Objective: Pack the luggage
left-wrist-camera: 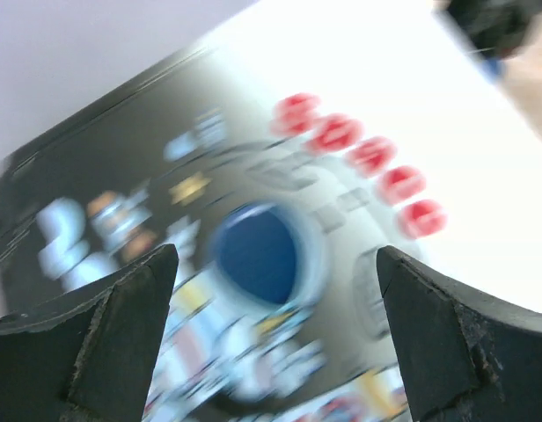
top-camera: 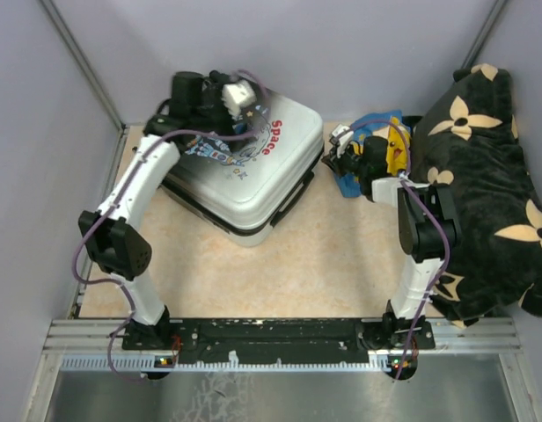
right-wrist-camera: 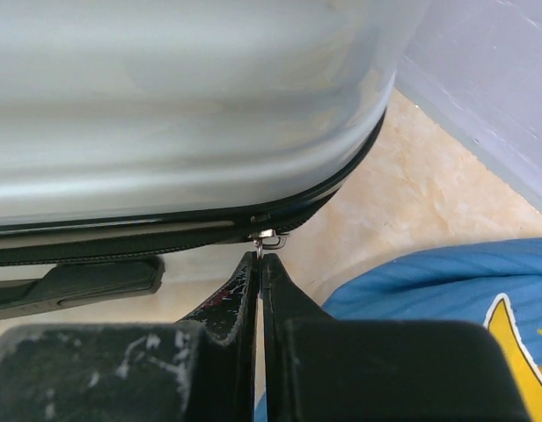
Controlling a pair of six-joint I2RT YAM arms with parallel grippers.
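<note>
Suitcase [top-camera: 253, 176] looks hard and slick; the best hold is the zipper pull [right-wrist-camera: 269, 237], pinched by the right gripper [right-wrist-camera: 260, 258]; left gripper [left-wrist-camera: 275, 255] spread above it.

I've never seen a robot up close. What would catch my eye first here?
Probably the luggage, a white-to-black suitcase with a red "Space" astronaut print, lying flat at the back left of the table under the wide-open left gripper. Next, the big black flower-patterned cushion filling the right side, and the right gripper pinched shut on the zipper pull at the suitcase's edge.
</note>
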